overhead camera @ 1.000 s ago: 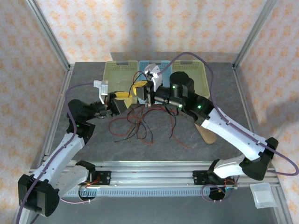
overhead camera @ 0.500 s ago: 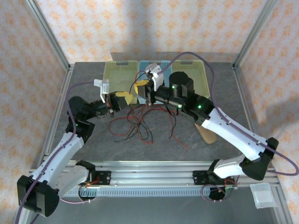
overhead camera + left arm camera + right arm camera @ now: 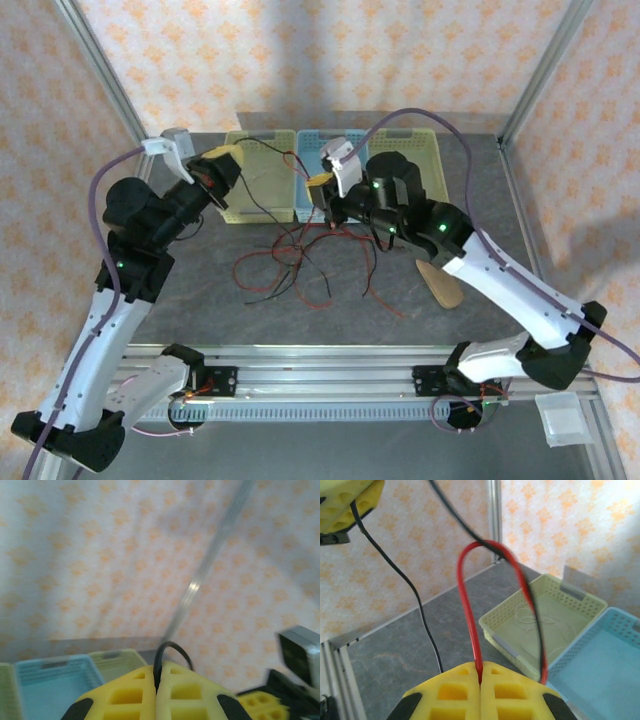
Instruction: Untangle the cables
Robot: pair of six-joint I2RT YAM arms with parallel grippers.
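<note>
Yellow fingers [image 3: 445, 695] are pressed flat together on both arms, each pair shut on a single strand. We see the left gripper [image 3: 222, 163] raised over the far left of the table [image 3: 200, 290], at the left end of the yellow basket [image 3: 270, 165]; a black cable [image 3: 158, 662] is pinched in the seam between its fingers and loops up out of it (the left wrist view shows this plainly); in the top view that cable slants down across the yellow basket to the heap on the table. The right gripper [image 3: 322, 188] sits near the middle, just in front of the blue basket [image 3: 307, 150]; it is clamped on a red cable [image 3: 462, 575], which rises from the seam, arches over and drops again on the right. In the right wrist view the black cable crosses the top of that red arch; we cannot tell whether the two touch. The other cables [image 3: 290, 265] lie in a loose red and black tangle on the grey table, in front of the baskets and between the two arms. A third basket [image 3: 420, 150] stands behind the right arm; a tan wooden piece [image 3: 442, 285] lies flat to the right of the tangle, apart from it.
</note>
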